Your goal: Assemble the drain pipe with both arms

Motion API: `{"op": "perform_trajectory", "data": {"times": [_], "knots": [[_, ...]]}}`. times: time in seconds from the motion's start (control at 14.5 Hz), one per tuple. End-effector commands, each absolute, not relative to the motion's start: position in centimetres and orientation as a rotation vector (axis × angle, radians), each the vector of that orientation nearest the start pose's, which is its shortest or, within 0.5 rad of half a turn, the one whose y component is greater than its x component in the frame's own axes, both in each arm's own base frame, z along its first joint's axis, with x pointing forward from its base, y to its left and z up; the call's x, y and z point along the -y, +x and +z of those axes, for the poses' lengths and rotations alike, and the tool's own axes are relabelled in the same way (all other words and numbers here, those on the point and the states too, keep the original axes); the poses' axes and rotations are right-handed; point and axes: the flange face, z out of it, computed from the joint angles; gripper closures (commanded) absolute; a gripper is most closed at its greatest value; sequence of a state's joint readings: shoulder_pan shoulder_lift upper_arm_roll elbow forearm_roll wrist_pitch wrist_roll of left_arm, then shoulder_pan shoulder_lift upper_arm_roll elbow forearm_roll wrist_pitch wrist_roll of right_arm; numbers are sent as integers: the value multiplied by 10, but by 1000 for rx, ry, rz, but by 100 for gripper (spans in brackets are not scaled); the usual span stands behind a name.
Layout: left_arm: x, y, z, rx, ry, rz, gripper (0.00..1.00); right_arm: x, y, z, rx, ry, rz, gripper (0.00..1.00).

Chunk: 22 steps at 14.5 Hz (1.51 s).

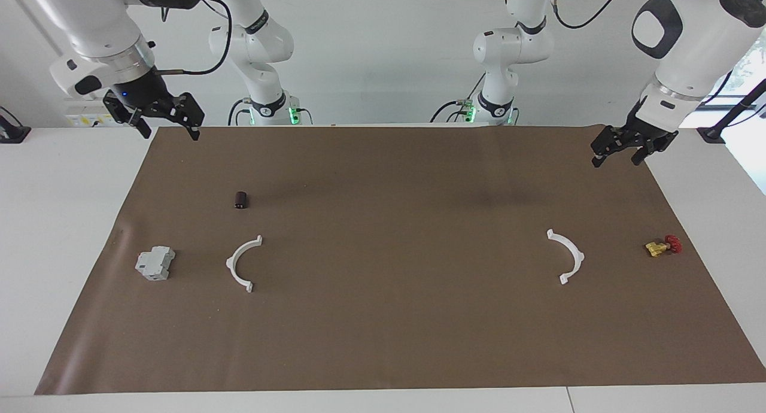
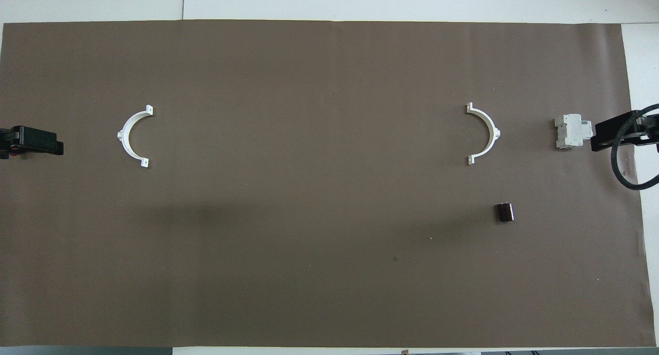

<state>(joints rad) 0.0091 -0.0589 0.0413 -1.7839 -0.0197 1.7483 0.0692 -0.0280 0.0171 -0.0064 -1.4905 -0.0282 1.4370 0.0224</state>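
Two black two-finger grippers logged first, above the short edges of the brown paper sheet (image 1: 383, 341). Found the right gripper (image 1: 168, 127) raised near the middle of the short edge at the right arm's end, fingers spread wide, nothing between them. Found the left gripper (image 1: 616, 156) raised near the middle of the short edge at the left arm's end, fingers likewise apart and holding nothing. Noted both arms as waiting, clear of every part.

Nearest the robots: logged a small dark brown cylinder (image 1: 241, 200) lying on its side, on the right arm's half of the sheet, alone.

Farther out, roughly midway between the robot-side edge and the outer edge, recorded one loose row of four items. Starting at the right arm's end:
- a grey boxy plastic block (image 1: 155, 263), close to the sheet's short edge;
- beside it but not touching, one thin white plastic half-ring with end tabs (image 1: 230, 262), flat on the paper;
- well apart, toward the left arm's end, the second white half-ring (image 1: 579, 257), also flat;
- close to that short edge, a small yellow valve with a red knob (image 1: 661, 246).

Noted the open sides of the two drain pipe halves facing each other, unjoined.
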Motion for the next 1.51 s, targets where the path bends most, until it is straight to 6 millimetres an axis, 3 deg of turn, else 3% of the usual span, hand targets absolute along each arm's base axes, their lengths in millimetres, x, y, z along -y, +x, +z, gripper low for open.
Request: {"op": "perform_trajectory", "data": {"times": [0.0,0.62,0.76,0.89,1.03,1.17,1.44], "knots": [[-28,540,574,-25,-3150,-59,0,29,545,638,-61,-3147,97,0],[-26,541,575,-29,-3149,-66,0,33,543,636,-83,-3146,104,0],[-27,541,575,-27,-3149,-64,0,32,538,628,-69,-3144,128,0],[-27,541,575,-27,-3149,-64,0,27,535,617,54,-3144,97,0],[-25,540,575,-32,-3150,-56,0,23,535,594,80,-3143,-2,0],[-25,539,574,-32,-3150,-44,0,-4,537,557,155,-3131,-113,0],[-17,541,572,-65,-3149,-59,0,-36,586,467,190,-3087,-143,0]]}}
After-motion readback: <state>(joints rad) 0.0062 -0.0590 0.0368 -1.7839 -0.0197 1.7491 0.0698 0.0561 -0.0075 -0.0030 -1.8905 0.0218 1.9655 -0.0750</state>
